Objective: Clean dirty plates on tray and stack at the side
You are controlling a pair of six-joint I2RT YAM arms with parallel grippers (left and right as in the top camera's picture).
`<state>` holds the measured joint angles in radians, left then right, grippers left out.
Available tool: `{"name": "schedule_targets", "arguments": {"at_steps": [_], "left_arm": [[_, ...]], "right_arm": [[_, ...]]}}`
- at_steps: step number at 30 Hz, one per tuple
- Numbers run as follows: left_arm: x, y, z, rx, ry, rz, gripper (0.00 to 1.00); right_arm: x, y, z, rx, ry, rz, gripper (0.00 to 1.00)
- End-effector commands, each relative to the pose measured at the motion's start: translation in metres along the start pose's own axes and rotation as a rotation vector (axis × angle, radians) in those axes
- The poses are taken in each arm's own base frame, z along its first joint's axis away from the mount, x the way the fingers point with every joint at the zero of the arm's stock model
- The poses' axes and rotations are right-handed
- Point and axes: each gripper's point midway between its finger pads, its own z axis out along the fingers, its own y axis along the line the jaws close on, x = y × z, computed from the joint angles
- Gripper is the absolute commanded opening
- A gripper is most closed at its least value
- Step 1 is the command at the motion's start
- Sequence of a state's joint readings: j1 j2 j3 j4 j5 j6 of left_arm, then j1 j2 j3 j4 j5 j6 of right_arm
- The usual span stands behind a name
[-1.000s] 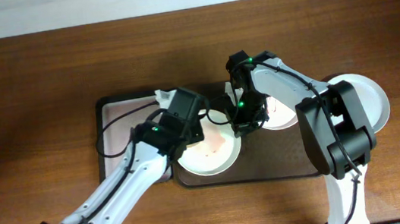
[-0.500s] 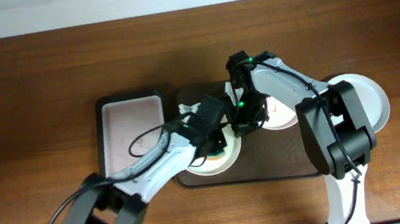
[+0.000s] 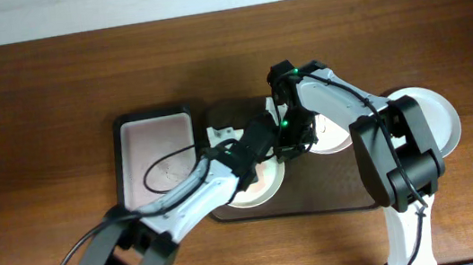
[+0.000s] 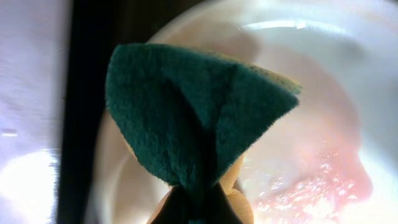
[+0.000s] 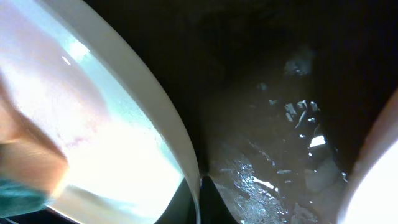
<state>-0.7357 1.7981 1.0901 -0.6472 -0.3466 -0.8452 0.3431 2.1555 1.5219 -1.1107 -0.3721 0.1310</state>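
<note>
A pale plate [image 3: 261, 186] smeared pink-red lies at the left end of the dark brown tray [image 3: 317, 199]. My left gripper [image 3: 253, 153] is over it, shut on a green sponge [image 4: 199, 118] with a yellow back, which sits on the plate [image 4: 323, 124] next to the smear. My right gripper [image 3: 288, 149] is shut on that plate's right rim [image 5: 143, 93], jaws either side of it [image 5: 199, 193], above the wet tray floor [image 5: 267, 143]. A second white plate [image 3: 335, 136] sits on the tray, partly under the right arm. A third white plate [image 3: 438, 117] rests on the table at the right.
A smaller dark tray with a pinkish lining [image 3: 153, 152] stands against the big tray's left side. The left arm's cable loops over it. The wooden table [image 3: 34, 103] surrounds both trays.
My left gripper has come down onto the plate, carrying the sponge. The right arm and the plates have not moved.
</note>
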Motion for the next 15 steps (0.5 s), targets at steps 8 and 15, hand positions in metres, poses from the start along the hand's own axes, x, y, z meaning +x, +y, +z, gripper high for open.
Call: {"name": "schedule_targets", "arguments": {"at_steps": [8,15], "left_arm": [[-0.059,0.042,-0.065,0.114,-0.122,0.034,0.0],[-0.073,0.075,-0.047,0.27,0.005,0.063,0.0]], "right_arm": [[0.0,-0.003,0.005,0.018,0.006,0.0,0.06],[-0.002,0.002,-0.006,0.011,-0.024,-0.011,0.04]]}}
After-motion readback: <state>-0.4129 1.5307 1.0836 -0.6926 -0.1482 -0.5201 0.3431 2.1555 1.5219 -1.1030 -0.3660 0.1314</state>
